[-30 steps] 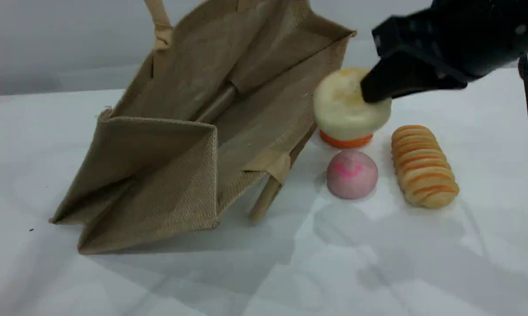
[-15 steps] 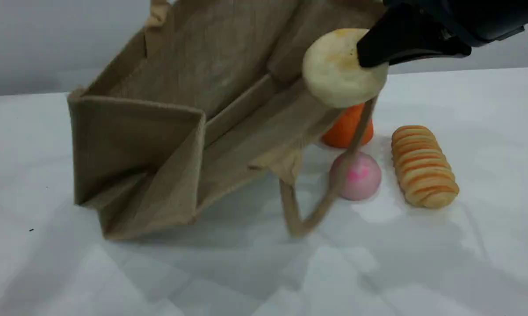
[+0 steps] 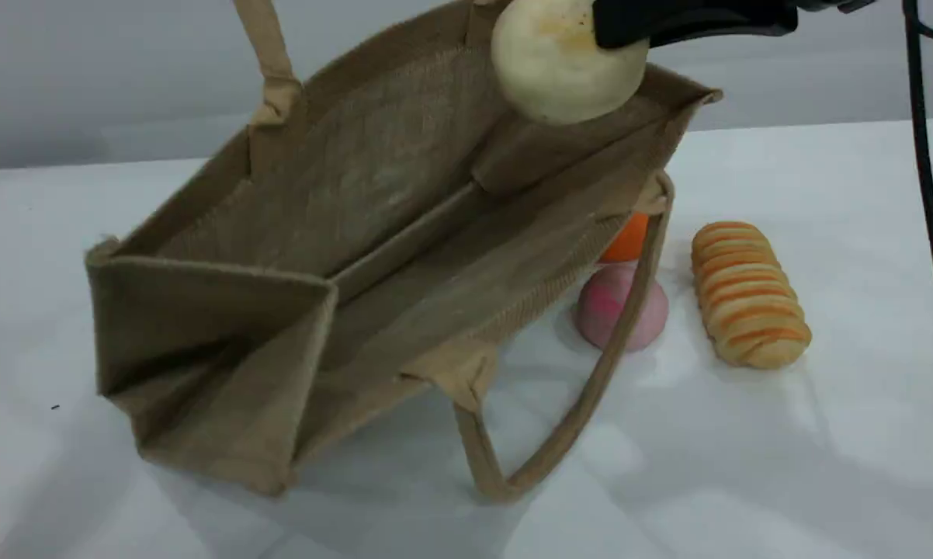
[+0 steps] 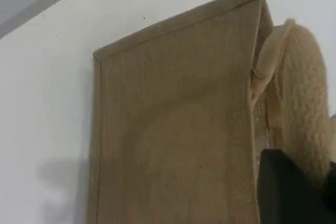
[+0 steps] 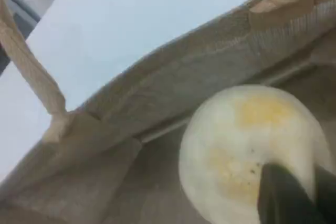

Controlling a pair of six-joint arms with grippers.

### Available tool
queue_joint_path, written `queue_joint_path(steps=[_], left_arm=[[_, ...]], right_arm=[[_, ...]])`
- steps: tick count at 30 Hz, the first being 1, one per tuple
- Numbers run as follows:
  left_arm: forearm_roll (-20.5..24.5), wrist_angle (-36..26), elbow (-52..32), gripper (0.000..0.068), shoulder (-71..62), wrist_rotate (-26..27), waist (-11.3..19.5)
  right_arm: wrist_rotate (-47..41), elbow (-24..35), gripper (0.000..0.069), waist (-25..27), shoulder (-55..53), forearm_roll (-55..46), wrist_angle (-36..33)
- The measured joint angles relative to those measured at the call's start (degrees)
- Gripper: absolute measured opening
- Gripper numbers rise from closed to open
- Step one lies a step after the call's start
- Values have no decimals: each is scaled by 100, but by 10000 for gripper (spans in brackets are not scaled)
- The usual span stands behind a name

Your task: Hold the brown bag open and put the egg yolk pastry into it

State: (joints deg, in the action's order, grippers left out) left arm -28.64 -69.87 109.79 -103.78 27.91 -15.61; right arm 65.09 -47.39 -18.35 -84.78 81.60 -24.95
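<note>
The brown bag (image 3: 373, 202) lies tilted with its wide mouth gaping toward the scene camera. Its rear handle (image 3: 268, 54) runs taut up out of the scene view, and the front handle (image 3: 583, 404) hangs down to the table. In the left wrist view the bag's outer wall (image 4: 173, 129) fills the picture, and my left gripper (image 4: 294, 192) is shut on the fuzzy handle (image 4: 304, 93). My right gripper (image 3: 614, 27) is shut on the egg yolk pastry (image 3: 560, 66), which hangs above the bag's right rim. In the right wrist view the pastry (image 5: 236, 150) sits over the bag's inside (image 5: 105, 192).
A pink dome bun (image 3: 610, 307) sits on the white table right of the bag, partly behind the hanging handle. An orange object (image 3: 628, 239) peeks out behind it. A long striped bread (image 3: 746, 291) lies further right. A black cable (image 3: 932, 194) hangs at the right edge.
The right gripper has carried the pastry up and to the left, from over the orange object to above the bag's rim. The bag's mouth gapes wider.
</note>
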Motion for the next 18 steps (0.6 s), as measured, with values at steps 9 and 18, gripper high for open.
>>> queue_joint_path(steps=[9, 18], left_arm=[[-177, -7, 0, 80, 0, 20, 0], [-177, -7, 0, 80, 0, 26, 0]], right_arm=[[-16, 5, 27, -354, -289, 202, -30], [424, -231, 27, -849, -966, 997, 630]])
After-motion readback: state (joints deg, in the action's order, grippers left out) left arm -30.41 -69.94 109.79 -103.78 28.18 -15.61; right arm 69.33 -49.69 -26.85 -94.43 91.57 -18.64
